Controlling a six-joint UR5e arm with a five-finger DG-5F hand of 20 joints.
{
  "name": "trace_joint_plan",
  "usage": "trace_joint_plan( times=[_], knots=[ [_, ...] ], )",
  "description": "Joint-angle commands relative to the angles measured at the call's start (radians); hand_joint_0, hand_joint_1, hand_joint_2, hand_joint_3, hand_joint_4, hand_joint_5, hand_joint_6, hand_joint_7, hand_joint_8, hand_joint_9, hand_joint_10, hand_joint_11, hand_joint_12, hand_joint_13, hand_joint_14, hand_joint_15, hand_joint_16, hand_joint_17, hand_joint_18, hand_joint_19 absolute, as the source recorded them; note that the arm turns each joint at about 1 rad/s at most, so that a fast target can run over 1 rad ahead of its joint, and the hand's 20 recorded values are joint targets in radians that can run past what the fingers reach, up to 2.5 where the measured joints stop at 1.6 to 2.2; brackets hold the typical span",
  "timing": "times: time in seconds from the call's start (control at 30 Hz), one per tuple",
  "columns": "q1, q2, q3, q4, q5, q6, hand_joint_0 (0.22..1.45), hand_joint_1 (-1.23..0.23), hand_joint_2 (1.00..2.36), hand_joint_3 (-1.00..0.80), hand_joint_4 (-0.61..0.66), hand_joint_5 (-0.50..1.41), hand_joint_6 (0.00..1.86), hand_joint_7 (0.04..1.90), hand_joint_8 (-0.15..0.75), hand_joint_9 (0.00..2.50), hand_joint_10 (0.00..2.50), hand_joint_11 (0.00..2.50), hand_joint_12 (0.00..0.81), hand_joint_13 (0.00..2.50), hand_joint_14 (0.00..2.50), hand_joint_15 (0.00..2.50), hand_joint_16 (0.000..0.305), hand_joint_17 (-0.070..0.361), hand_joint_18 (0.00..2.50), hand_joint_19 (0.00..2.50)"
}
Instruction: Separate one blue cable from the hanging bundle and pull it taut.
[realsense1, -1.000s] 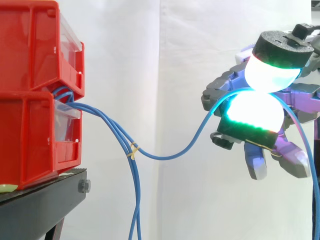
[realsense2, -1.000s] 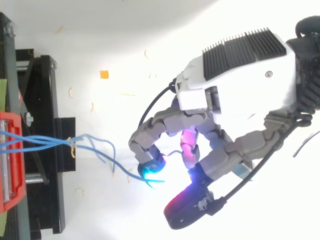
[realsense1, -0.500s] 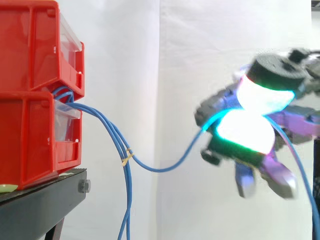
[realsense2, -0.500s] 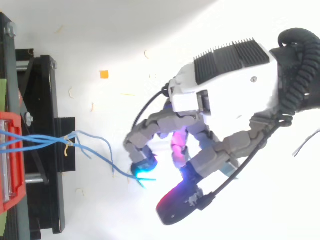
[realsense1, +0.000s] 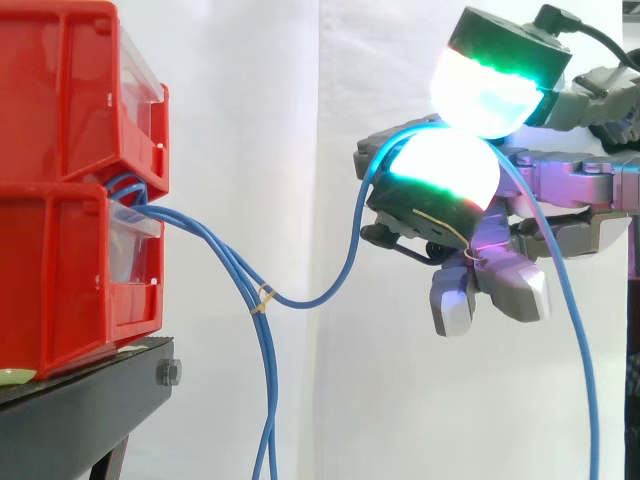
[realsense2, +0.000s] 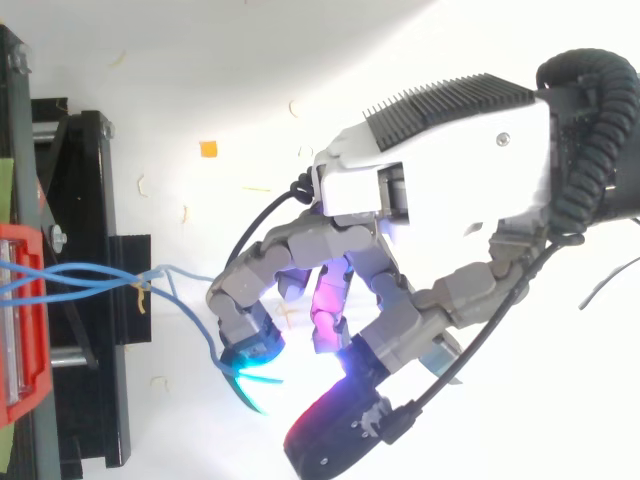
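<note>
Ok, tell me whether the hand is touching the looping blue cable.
Touching. The side view shows the blue cable pinched between two glowing pads of the hand.

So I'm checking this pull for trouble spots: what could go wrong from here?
The blue cable is only pinched between rounded pads of the hand, so it may slip out. The yellow tie binds it to the bundle, so pulling could drag the other cables along.

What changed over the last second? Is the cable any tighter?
The robot hand moved up and toward the red bins. The blue cable pinched between its pads still sags in a loop and is not taut. The grip, the bins and the tied bundle are unchanged.
</note>
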Motion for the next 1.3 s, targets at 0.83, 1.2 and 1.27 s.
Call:
trace_joint_plan(
  times=[0.83,1.2,1.27],
  knots=[
    [0.003,0.0,-0.014,0.02,0.002,-0.008,0.73,-0.68,1.02,-0.23,-0.02,0.14,0.5,1.34,0.09,1.93,0.01,0.34,0.206,1.23,0.02,0.4,0.039,0.088,0.68,0.53],
    [0.003,0.0,-0.014,0.033,-0.001,-0.007,0.73,-0.68,1.02,-0.22,-0.02,0.14,0.5,1.34,0.083,1.93,0.01,0.35,0.204,1.24,0.02,0.41,0.039,0.088,0.69,0.54],
    [0.004,0.0,-0.013,0.043,-0.001,-0.007,0.73,-0.68,1.02,-0.22,-0.02,0.14,0.5,1.34,0.084,1.93,0.01,0.34,0.204,1.24,0.02,0.41,0.039,0.088,0.69,0.55]
  ],
)
